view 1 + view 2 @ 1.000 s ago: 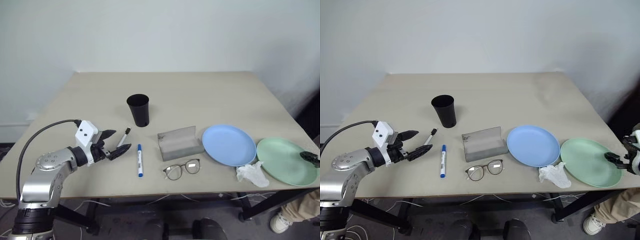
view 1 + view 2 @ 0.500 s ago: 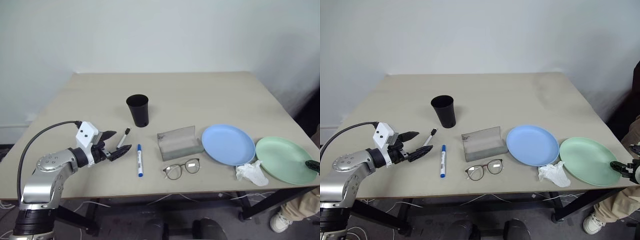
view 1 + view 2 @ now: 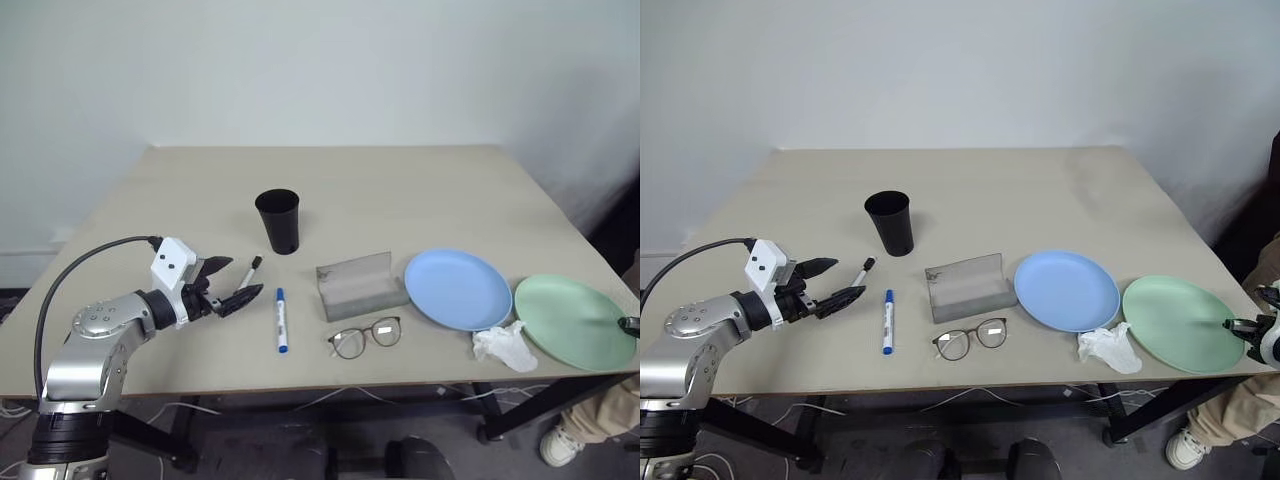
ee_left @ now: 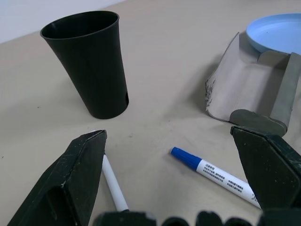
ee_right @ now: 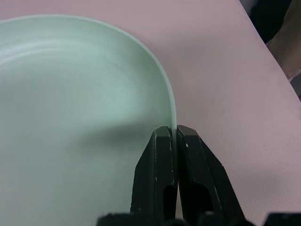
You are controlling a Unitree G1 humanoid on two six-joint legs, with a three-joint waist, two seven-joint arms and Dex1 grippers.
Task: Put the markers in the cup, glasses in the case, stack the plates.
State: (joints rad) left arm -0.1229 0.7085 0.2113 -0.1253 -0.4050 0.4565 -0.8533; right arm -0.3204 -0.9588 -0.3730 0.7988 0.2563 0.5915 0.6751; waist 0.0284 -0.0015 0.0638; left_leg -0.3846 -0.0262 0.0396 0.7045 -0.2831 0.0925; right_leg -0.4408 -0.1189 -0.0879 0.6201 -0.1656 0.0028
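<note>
My right gripper (image 5: 175, 134) is shut on the near right rim of the mint green plate (image 5: 80, 117), which lies at the table's right edge (image 3: 572, 320). The light blue plate (image 3: 457, 289) sits left of it. My left gripper (image 3: 245, 277) stands open just above the table, its fingers either side of the thin black-capped marker (image 4: 114, 188). The blue-capped marker (image 3: 280, 320) lies just right of it. The black cup (image 3: 278, 220) stands upright behind them. The grey case (image 3: 358, 285) lies open, with the glasses (image 3: 365, 337) in front of it.
A white tissue wad (image 3: 503, 345) lies between the two plates near the table's front edge. A person's leg and shoe (image 3: 585, 428) show below the table's right corner. The table's far half (image 3: 400, 185) is bare.
My right gripper slid from over the green plate out to its rim and shut on it. The left gripper stayed open and still.
</note>
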